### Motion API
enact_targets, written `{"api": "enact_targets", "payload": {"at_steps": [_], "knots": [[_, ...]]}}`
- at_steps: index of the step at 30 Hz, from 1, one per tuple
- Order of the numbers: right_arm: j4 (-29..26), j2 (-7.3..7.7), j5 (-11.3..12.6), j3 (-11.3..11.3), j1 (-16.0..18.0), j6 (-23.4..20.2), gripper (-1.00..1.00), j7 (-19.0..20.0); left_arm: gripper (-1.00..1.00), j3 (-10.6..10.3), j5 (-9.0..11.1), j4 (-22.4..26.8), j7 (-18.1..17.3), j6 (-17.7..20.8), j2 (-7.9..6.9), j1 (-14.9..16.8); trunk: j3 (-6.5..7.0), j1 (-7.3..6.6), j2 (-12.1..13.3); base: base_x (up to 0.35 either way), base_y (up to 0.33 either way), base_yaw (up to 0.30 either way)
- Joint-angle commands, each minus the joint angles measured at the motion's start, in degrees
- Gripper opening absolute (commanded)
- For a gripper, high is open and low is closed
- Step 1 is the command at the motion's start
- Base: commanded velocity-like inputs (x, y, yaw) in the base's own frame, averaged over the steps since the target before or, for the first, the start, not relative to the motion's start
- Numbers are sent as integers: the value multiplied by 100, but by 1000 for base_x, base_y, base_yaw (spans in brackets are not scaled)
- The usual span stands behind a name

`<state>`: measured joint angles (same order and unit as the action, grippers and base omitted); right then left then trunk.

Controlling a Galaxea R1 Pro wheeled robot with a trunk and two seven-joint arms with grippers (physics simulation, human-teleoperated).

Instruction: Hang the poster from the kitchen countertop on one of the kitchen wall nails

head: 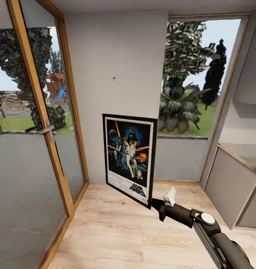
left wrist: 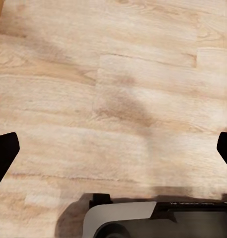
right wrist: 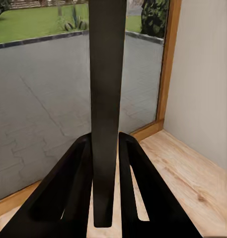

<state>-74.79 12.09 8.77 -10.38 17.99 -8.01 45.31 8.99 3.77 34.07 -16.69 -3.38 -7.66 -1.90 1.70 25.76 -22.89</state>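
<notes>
From the head camera, the right end effector held the poster upright by its lower corner, well below the wall nail; carrying was done, raising remained. The left end effector hung spread above the wooden floor. The right wrist showed fingers clamped on the poster's edge.

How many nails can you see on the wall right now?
1. A single nail shows as a dark speck on the grey wall panel between the windows, above the poster held by the right gripper. Others could sit behind the poster or off-frame.
</notes>
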Motion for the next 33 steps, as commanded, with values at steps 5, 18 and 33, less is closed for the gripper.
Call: {"api": "enact_targets", "payload": {"at_steps": [5, 18, 33], "knots": [[-1, 4, 73, -8, 3, -62, -100, 12, 100, 15, 43, 4, -36, 4, 1, -3, 2, 2, -3, 2, 2, -56], [-1, 4, 72, -8, 3, -61, -100, 21, 100, 15, 45, 4, -43, 4, 1, -3, 2, 2, -3, 105, 0, -6], [-1, 4, 73, -8, 3, -61, -100, 13, 100, 21, 44, 4, -45, 4, 1, -3, 2, 2, -3, 326, 48, 0]]}}
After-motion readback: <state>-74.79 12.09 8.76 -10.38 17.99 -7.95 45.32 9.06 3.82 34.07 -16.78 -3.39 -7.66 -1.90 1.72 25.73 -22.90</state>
